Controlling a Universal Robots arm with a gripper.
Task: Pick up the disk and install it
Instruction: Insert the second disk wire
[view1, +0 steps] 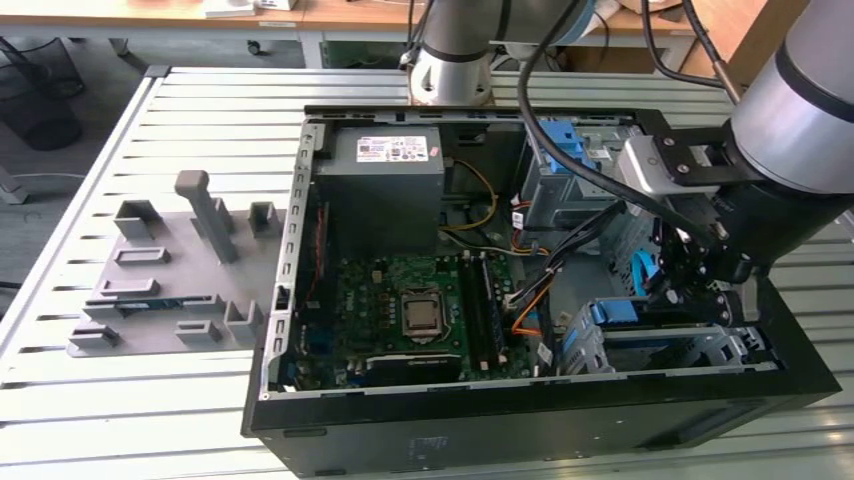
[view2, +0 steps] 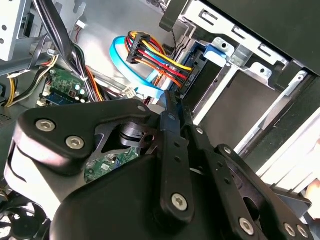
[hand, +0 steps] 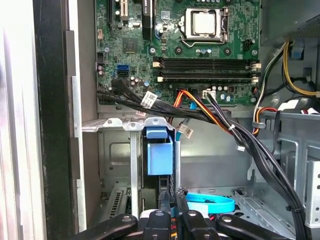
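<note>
**Gripper down in the drive bay corner of the open computer case**

Slatted metal tabletop (view1: 160, 400) carries an open black computer case (view1: 534, 420) lying on its side, with a grey fixture plate (view1: 167, 270) of upright holders close beside it toward the exterior view's left. Inside the case sit the green motherboard (view1: 400, 310) and, above it in the exterior view, the grey power-supply box (view1: 387, 190) with its white label.

The arm reaches over the case from the exterior view's right, and the gripper (view1: 687, 275) hangs down into the corner where the metal drive cage (view1: 681, 345) stands. In the first wrist view the two black fingers (hand: 162, 220) stand close together, side by side, with only a thin slit between them; in the second wrist view they run as narrow bars (view2: 172, 150) toward the bay. Whether anything is pinched in that slit cannot be told, as the fingertips are hidden by the linkage.

The disk (hand: 159, 157) shows as a blue plastic carrier standing on edge in a slot of the cage, just beyond the fingers in the first wrist view. In the second wrist view its blue bracket (view2: 220, 50) sits against the cage wall, with a bundle of red, yellow, orange and black power wires (view2: 155, 60) plugged at its end and a light-blue flat data cable (view2: 130, 70) looping beside them. Black cables (hand: 240, 145) cross the case between the motherboard and the cage.
</note>
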